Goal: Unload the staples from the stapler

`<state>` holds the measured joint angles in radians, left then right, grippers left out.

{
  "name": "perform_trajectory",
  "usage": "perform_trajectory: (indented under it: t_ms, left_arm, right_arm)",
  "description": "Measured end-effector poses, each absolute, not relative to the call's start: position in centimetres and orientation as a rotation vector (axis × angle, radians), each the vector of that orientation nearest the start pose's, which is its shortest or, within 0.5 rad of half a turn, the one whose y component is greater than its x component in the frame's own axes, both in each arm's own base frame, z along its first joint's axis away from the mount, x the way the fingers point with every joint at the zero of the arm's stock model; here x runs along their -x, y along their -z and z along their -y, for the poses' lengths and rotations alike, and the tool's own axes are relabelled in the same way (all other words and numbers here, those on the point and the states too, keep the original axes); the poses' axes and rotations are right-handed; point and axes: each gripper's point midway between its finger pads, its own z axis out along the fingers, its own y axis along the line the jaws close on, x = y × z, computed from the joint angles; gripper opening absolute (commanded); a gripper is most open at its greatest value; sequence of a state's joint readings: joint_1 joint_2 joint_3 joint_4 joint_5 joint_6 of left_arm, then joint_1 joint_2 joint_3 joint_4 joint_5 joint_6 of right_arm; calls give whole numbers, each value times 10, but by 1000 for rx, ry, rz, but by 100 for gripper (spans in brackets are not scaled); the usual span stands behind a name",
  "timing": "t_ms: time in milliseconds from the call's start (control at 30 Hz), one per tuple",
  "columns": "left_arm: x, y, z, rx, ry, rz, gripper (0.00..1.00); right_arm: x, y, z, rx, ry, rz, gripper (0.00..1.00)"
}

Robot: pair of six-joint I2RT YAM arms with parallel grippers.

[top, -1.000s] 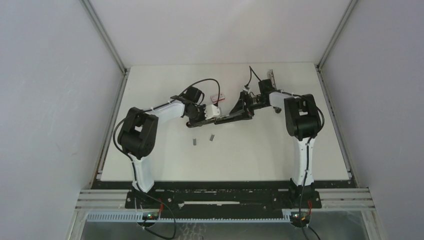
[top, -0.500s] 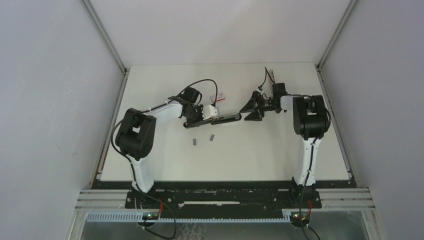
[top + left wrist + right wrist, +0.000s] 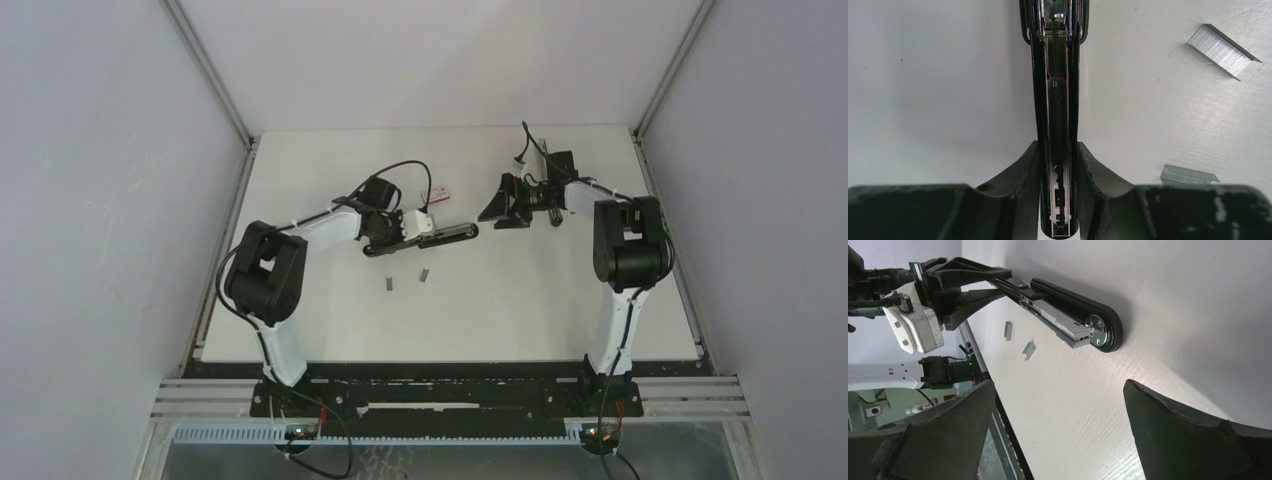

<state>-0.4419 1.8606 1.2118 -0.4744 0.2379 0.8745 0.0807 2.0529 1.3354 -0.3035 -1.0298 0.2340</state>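
white tabletop (image 3: 330, 320) between plain grey walls is bearing the whole scene. the left gripper (image 3: 1058, 165) is clamping narrowly on the rear of the black stapler (image 3: 1057, 90), whose open magazine channel is facing the wrist camera; whether it is touching the table is unclear. the right gripper (image 3: 1059, 385) is hanging with jaws spread wide, holding nothing, apart from the stapler's front end. two loose grey strips of staples (image 3: 388, 283) are lying near the stapler on its near side, and a small red-and-white box (image 3: 437, 195) is sitting just behind it
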Motion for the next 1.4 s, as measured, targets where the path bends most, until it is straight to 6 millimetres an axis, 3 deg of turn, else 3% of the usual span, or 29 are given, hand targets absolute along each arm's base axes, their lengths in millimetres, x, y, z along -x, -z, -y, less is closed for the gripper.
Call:
perform_trajectory:
  t_ms: [100, 200, 367, 533, 667, 767, 967, 1233, 1400]
  left_arm:
    - [-368, -29, 184, -1670, 165, -2044, 0]
    - [-369, -32, 183, -1662, 152, -2032, 0]
    - [-371, -36, 183, -1651, 137, -2015, 0]
    - [-372, -39, 184, -1647, 130, -1993, 0]
    - [-370, -45, 184, -1650, 130, -1972, 0]
    - [-368, -51, 187, -1652, 147, -1947, 0]
    - [-366, -62, 198, -1653, 198, -1889, 0]
    - [-360, -64, 210, -1682, 249, -1845, 0]
    - [-356, -65, 218, -1705, 287, -1806, 0]
  right_arm:
    - [-399, -84, -190, 267, -1429, -2419, 100]
    - [-404, -104, -194, 391, -1394, -2390, 100]
    - [-409, -145, -219, 638, -1345, -2295, 98]
    - [-427, -166, -240, 763, -1326, -2235, 97]
    - [-442, -156, -251, 793, -1324, -2253, 97]
    - [-444, -137, -259, 794, -1338, -2305, 96]
    - [-436, -119, -281, 847, -1372, -2342, 96]
    - [-420, -120, -302, 937, -1444, -2297, 95]
    - [-412, -116, -305, 962, -1522, -2272, 94]
